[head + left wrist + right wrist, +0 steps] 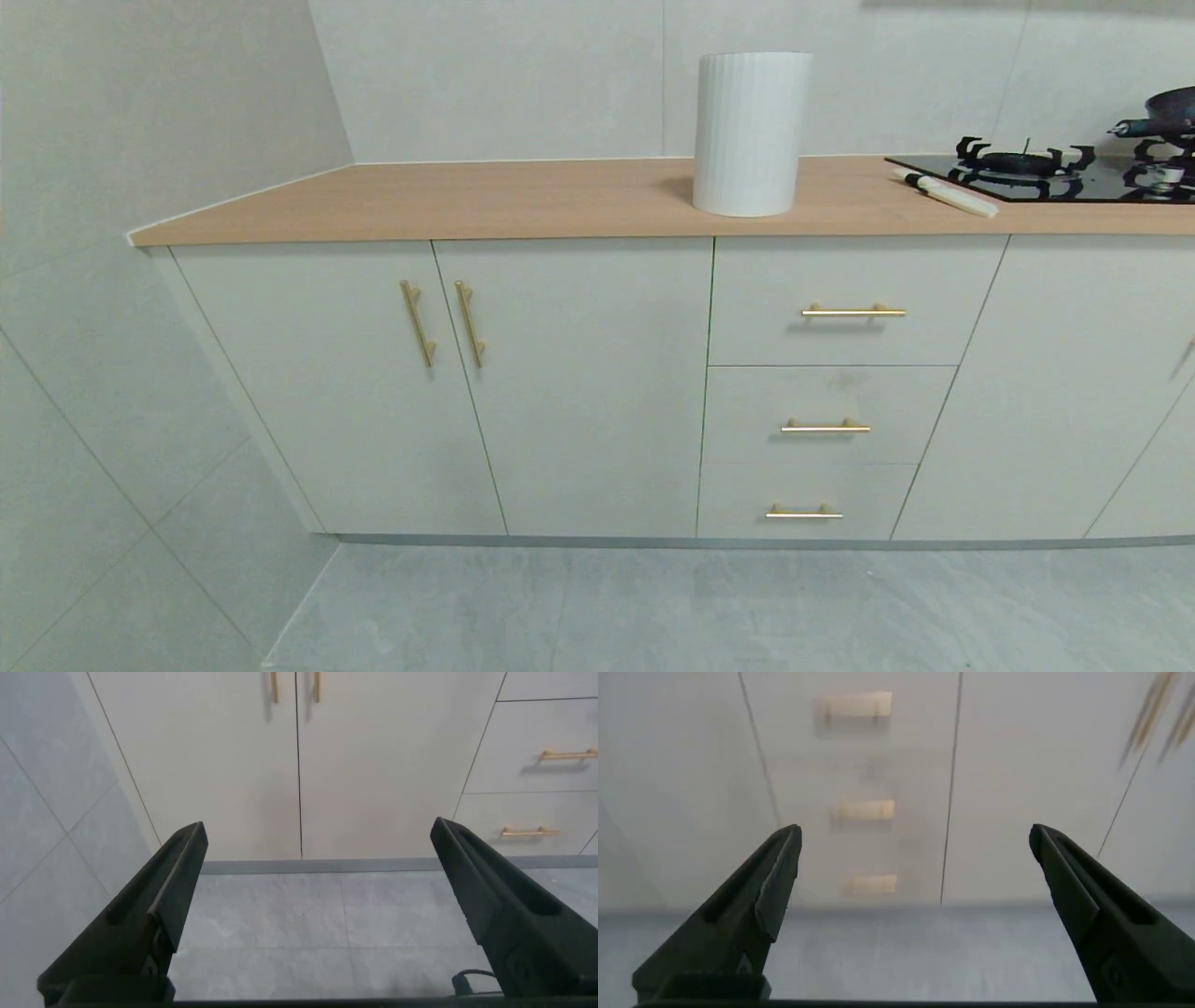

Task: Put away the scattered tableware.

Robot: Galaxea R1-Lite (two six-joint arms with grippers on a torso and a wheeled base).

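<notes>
A tall white ribbed holder [750, 133] stands on the wooden countertop [523, 198]. To its right a pale utensil with a dark tip [948, 193] lies at the edge of the stove. My left gripper [318, 835] is open and held low, facing the double cabinet doors [297, 761] and the floor. My right gripper [915, 840] is open too, facing the stack of three drawers [861, 793]. Nothing sits between either pair of fingers.
A black gas hob [1055, 173] with a dark pan [1167, 112] fills the counter's right end. Below are double doors with gold handles [443, 322] and drawers with gold handles [851, 312]. A wall closes the left side; grey floor tiles [653, 607] lie in front.
</notes>
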